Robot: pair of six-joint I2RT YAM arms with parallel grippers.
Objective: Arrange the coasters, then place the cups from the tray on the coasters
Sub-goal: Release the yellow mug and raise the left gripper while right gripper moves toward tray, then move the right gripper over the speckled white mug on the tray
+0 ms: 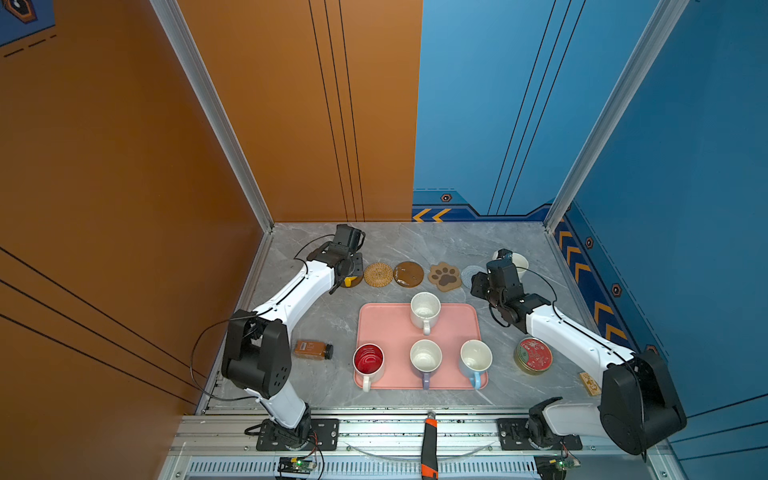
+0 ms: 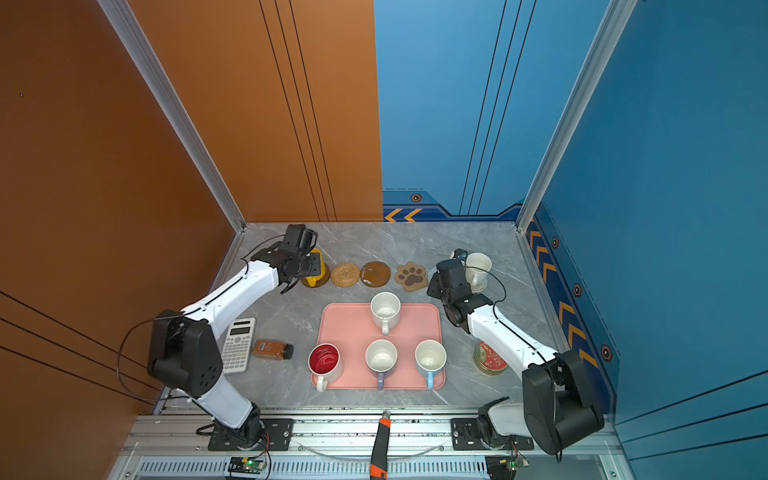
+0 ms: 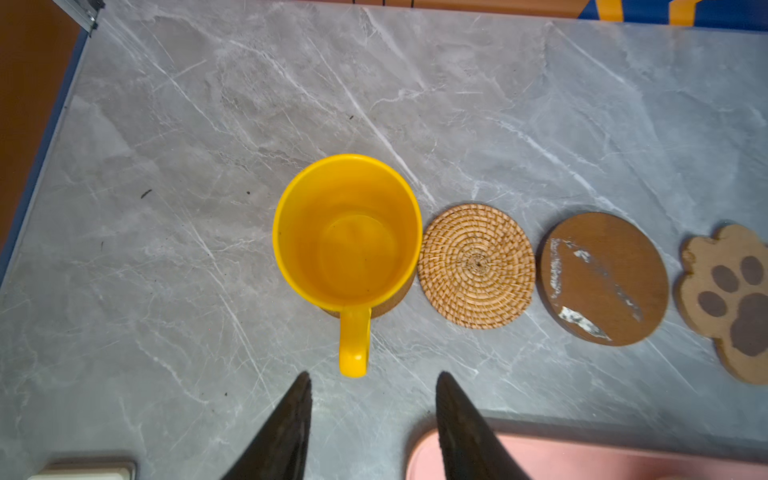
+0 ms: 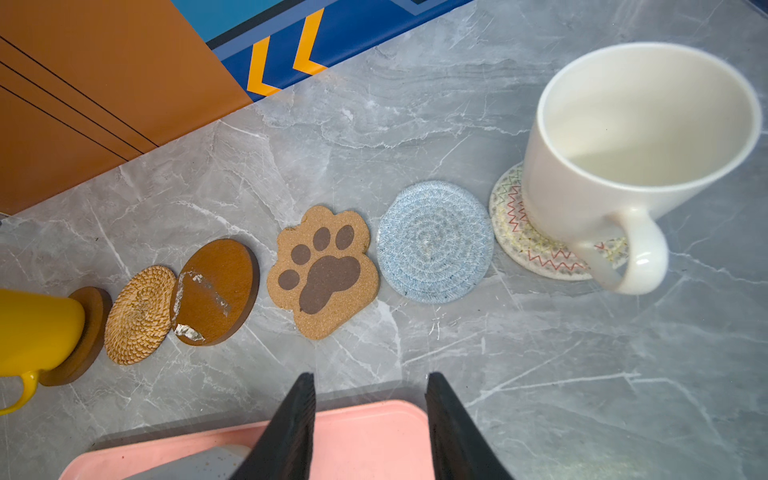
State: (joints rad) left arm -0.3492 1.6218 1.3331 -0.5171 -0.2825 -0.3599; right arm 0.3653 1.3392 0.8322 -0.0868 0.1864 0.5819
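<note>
Two cups are home. The yellow mug point(image 3: 347, 232) stands on the covered brown disc point(image 4: 93, 328) at the left end of the coaster row. The cream-white mug point(image 4: 640, 137) stands on the cream woven coaster point(image 4: 509, 224) at the right end. Between them the rattan coaster point(image 3: 476, 266), bare brown disc point(image 3: 602, 278), paw coaster point(image 4: 324, 270) and grey-blue woven coaster point(image 4: 434, 241) lie free, close neighbours in one line. Nearer the arms' bases, the pink tray point(image 1: 386, 328) holds the speckled white mug point(image 1: 425, 309), red-lined mug point(image 1: 368, 359), lilac mug point(image 1: 425, 356) and light blue mug point(image 1: 476, 355).

The left gripper point(image 3: 375, 380) hangs with its jaws apart and empty, just short of the yellow mug's handle, which points at the gap. The right gripper point(image 4: 371, 378) is likewise spread and holding nothing, near the tray's far corner, with the cream-white mug off to one side.

We see three risks. If the left arm pulls away low, a finger could hook that handle and drag the mug off its disc. The cream-white mug seems to sit off-centre, so a brush could push it off its mat. The free coasters lie so close that setting one mug down may nudge a neighbouring mat.

The red-and-gold tin point(image 1: 534, 355), amber spice bottle point(image 1: 312, 349) and calculator point(image 2: 237, 345) carry print, but we can read none of it.
</note>
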